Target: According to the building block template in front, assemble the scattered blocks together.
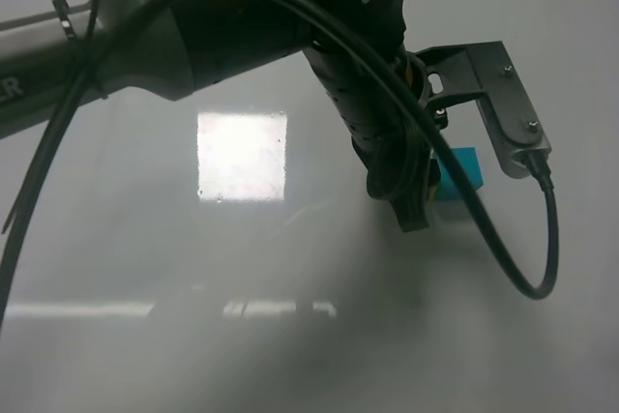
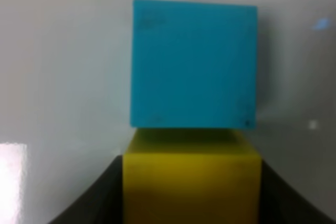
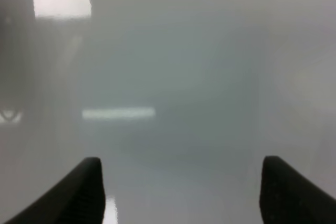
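Note:
In the left wrist view, the mustard-yellow block (image 2: 191, 182) sits between my left gripper's dark fingers (image 2: 100, 200), and the gripper (image 2: 191, 174) is shut on it. The teal block (image 2: 194, 64) is up off the table just beyond it; their faces look flush or nearly touching. From the exterior high view, my left arm reaches across to the right, and the left gripper (image 1: 416, 212) points down beside the teal block (image 1: 464, 169); the yellow block is hidden there. My right gripper (image 3: 181, 182) stands open over bare table. The building block template is out of view.
The table (image 1: 290, 355) is glossy grey with a bright square reflection (image 1: 242, 155). A black cable (image 1: 542, 268) loops from the left arm's wrist camera bracket (image 1: 508, 108) down to the right of the blocks.

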Controlling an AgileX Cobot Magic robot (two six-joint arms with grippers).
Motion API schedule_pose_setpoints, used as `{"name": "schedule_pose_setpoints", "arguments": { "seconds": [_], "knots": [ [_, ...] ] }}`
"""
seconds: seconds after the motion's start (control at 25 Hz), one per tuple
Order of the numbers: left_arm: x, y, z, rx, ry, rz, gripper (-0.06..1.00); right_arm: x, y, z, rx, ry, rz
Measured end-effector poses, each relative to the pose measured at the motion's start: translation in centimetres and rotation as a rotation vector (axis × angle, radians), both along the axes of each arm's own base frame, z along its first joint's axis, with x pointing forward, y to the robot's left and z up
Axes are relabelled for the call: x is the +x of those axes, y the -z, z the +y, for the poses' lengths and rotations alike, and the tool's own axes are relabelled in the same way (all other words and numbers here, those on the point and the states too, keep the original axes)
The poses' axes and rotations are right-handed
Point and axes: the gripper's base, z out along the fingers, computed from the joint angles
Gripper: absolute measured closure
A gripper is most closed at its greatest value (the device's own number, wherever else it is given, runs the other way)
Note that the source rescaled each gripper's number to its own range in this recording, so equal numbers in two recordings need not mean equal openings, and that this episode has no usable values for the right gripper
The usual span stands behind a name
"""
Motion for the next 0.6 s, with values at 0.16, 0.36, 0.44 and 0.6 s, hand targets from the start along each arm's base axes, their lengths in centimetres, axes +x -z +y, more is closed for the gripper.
{"name": "schedule_pose_setpoints", "arguments": {
  "seconds": [0.16, 0.36, 0.44, 0.6],
  "knots": [
    [0.00, 0.00, 0.00, 0.000, 0.000, 0.000, 0.88, 0.00, 0.00, 0.00, 0.000, 0.000, 0.000],
    [0.01, -0.01, 0.00, 0.000, 0.000, -0.001, 0.89, 0.00, 0.00, 0.00, 0.000, 0.000, 0.000],
    [0.03, -0.04, -0.03, -0.005, 0.000, -0.004, 0.83, 0.00, 0.00, 0.00, 0.000, 0.000, 0.000],
    [0.19, -0.12, -0.13, -0.018, -0.002, -0.020, 0.26, 0.00, 0.00, 0.00, 0.000, 0.000, 0.000]
  ]
}}
